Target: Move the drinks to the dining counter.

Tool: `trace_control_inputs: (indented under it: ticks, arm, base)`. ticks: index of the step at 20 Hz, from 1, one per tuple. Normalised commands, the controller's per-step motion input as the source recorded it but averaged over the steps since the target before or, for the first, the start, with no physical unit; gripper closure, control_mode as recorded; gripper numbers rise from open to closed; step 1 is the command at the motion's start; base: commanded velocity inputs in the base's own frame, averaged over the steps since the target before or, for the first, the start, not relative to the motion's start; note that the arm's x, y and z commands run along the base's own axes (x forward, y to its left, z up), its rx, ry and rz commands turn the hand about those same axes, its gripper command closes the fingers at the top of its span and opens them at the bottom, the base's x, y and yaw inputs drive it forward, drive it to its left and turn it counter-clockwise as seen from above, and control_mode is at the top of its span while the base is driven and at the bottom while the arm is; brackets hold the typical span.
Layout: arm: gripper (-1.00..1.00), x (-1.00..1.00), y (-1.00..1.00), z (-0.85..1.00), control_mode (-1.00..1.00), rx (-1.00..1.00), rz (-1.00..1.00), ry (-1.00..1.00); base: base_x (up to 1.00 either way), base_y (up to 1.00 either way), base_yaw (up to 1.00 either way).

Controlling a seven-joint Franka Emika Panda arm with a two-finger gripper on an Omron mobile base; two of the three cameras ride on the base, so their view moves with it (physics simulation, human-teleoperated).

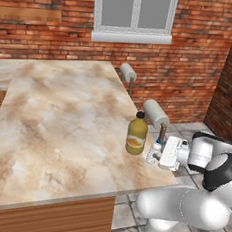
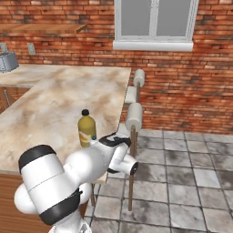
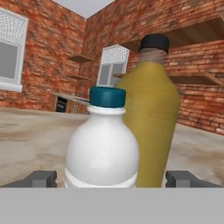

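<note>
Hand view is showing the end effector (image 3: 112,179) standing open around the water bottle (image 3: 103,144), sitting on the desk (image 1: 61,128) beside the juice bottle (image 3: 151,118).

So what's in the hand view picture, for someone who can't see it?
A small water bottle with a teal cap stands close up between the robot's two open dark fingers. Right behind it is a taller yellow juice bottle with a black cap. Both stand on the beige marbled dining counter, with brick walls and windows beyond.
</note>
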Motion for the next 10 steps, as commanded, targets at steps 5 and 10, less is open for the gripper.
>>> trace_control_inputs:
  ticks: [5,10]
  arm:
    - [-1.0,-0.08,0.0,0.0,-1.0,0.0,0.0,0.0]
    - [-1.0,0.0,0.0,0.05,-1.0,0.0,0.0,0.0]
  base:
    - [0.0,0.0,0.0]
    - [0.0,0.0,0.0]
